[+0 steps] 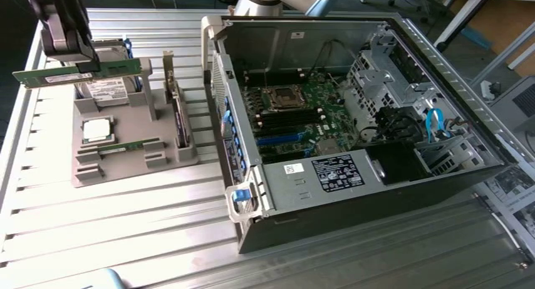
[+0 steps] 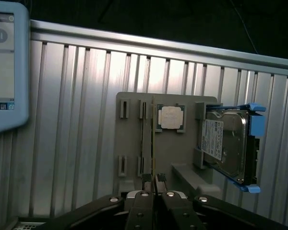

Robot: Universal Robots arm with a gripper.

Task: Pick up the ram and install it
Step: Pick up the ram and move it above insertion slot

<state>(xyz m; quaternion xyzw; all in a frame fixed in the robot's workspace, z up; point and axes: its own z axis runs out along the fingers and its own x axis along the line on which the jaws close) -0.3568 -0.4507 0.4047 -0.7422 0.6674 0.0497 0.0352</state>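
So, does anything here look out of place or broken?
Nothing looks broken or spilled. The one thing not lying in place is the ram, pinched in the gripper above the gray holder.

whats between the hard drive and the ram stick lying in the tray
The CPU sits in its tray pocket between the hard drive and the ram stick. The exterior view shows this.
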